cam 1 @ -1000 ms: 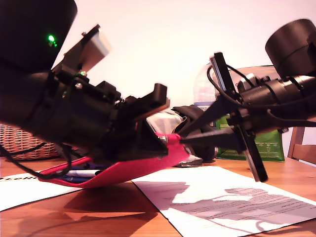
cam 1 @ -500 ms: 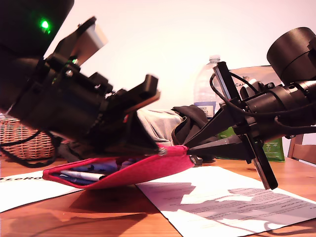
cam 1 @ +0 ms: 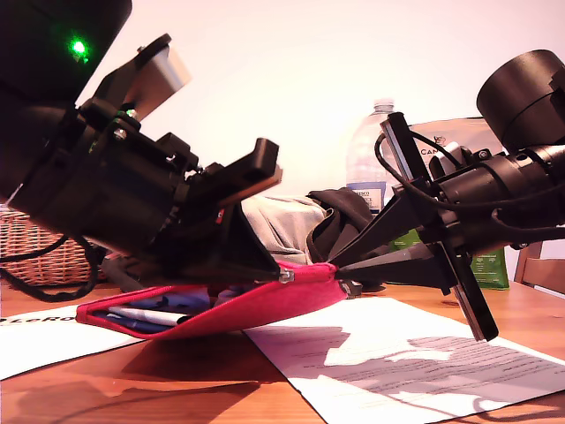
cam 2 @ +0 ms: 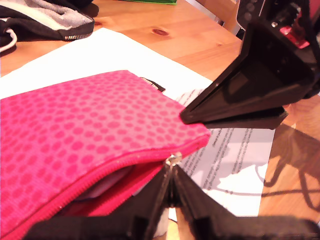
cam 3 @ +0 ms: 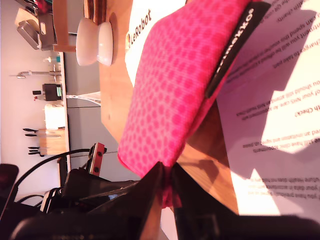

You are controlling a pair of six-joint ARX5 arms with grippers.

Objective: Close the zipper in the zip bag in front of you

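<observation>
Reaching in from the exterior view's left, the big black first arm slopes down so my first tool [cam 1: 281, 276] meets the zip bag's [cam 1: 256, 305] top edge; fingers pressed together, pinching the small metal pull tab [cam 2: 173, 159] of the zipper [cam 2: 100, 176]. From the exterior view's right, the second arm comes in nearly level, and my second tool [cam 1: 334, 268] is clamped on the bag's right end corner, fingertips [cam 3: 165, 180] squeezed on the fabric. Zip bag hangs lifted between both tools, right end raised, left end sagging toward the wooden counter [cam 1: 177, 389]; zipper left of the tab gapes, contents showing inside. Printed paper sheet [cam 1: 415, 362] lies on the counter under the bag. Far behind: wicker basket [cam 1: 44, 252], dark clothing [cam 1: 340, 216], water bottle [cam 1: 369, 159].
</observation>
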